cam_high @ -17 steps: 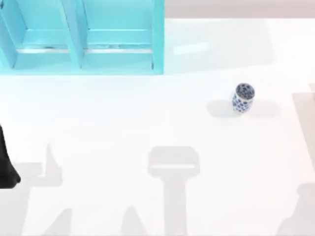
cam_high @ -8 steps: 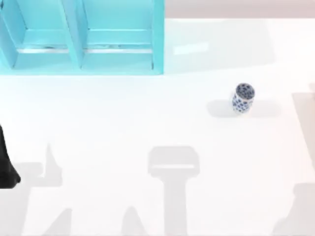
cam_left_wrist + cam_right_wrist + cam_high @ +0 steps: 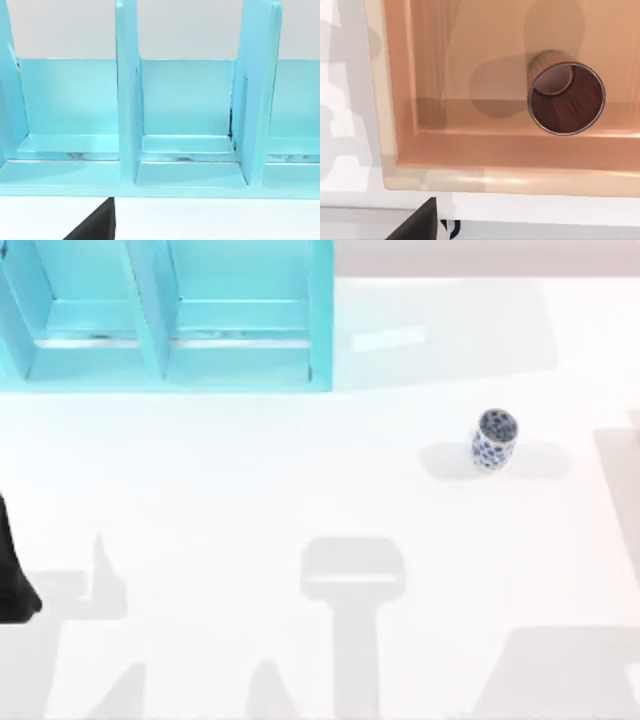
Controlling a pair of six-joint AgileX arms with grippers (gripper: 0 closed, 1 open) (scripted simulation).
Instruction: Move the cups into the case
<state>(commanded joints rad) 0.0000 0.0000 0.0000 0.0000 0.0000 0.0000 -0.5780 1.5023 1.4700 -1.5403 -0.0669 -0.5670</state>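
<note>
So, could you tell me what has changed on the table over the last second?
Only a shadow at the table's lower right spread wider, toward the left. The blue-patterned cup stayed upright where it was, the turquoise case did not move, and the left arm stayed parked at the left edge.

White table (image 3: 250, 480) with soft grey shadows, pale wall (image 3: 480, 255) behind, perhaps beige

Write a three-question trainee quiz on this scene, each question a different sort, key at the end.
1. True or false: the blue-and-white cup stands inside the blue case.
2. In the right wrist view, the brown cup sits on: A) a tan tray B) the blue case C) bare white table.
3. Fill in: in the top view, the patterned cup stands on the table's ____ side.

Key: 1 false; 2 A; 3 right.
</note>
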